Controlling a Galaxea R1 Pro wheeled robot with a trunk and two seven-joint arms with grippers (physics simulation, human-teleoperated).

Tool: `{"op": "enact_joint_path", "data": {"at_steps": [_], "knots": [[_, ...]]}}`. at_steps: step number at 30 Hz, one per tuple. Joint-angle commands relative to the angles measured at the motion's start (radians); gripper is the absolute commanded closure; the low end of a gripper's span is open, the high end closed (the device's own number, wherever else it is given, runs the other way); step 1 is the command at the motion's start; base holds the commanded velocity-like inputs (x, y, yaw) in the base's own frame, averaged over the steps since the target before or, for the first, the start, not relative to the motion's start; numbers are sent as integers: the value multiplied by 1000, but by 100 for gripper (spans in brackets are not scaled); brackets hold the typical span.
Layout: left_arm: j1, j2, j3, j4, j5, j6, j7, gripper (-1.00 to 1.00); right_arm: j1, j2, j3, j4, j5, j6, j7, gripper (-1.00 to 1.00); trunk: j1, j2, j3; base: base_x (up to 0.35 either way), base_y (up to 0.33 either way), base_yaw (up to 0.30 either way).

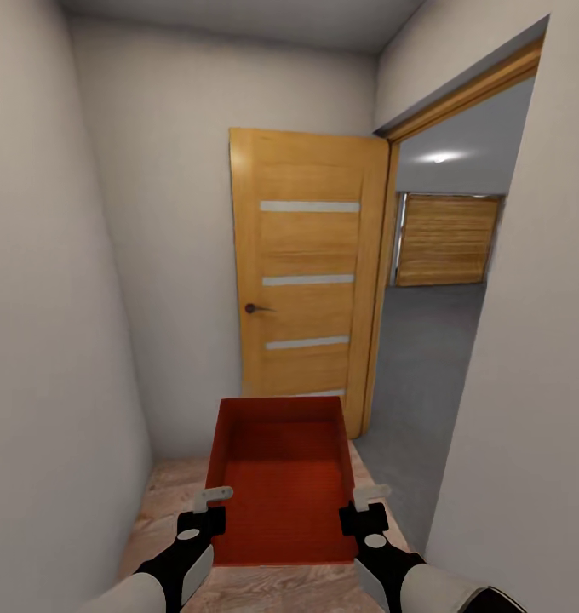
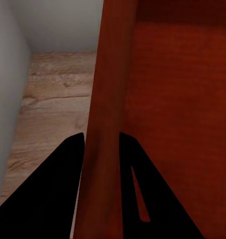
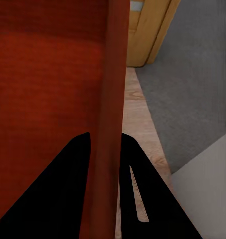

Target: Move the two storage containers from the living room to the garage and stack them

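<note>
One orange-red storage container (image 1: 277, 481) is held up in front of me over light wood planks, open side up and with nothing inside. My left gripper (image 1: 213, 502) is shut on its left wall (image 2: 105, 124), one finger on each side of the wall. My right gripper (image 1: 370, 502) is shut on its right wall (image 3: 110, 124) the same way. Through the doorway on the right lies the garage, with its dark grey concrete floor (image 1: 417, 375).
I stand in a narrow pale-walled hallway. A wooden door (image 1: 306, 272) with glass strips stands swung open ahead, beside the door frame (image 1: 383, 281). A white wall (image 1: 528, 383) closes the right side. A slatted wooden garage door (image 1: 447, 238) shows at the far end.
</note>
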Motion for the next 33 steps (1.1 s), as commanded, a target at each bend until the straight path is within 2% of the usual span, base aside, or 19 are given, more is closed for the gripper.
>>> {"op": "enact_joint_path", "data": {"at_steps": [1,33], "knots": [[0,0,19,-2,-7,-5,42,100,-1,4,-79,-10,3,2,36,100,1,-1,0,320,180,-286],[0,-1,17,-2,-7,-5,42,100,-1,4,-79,-10,3,2,36,100,1,-1,0,312,192,-286]]}}
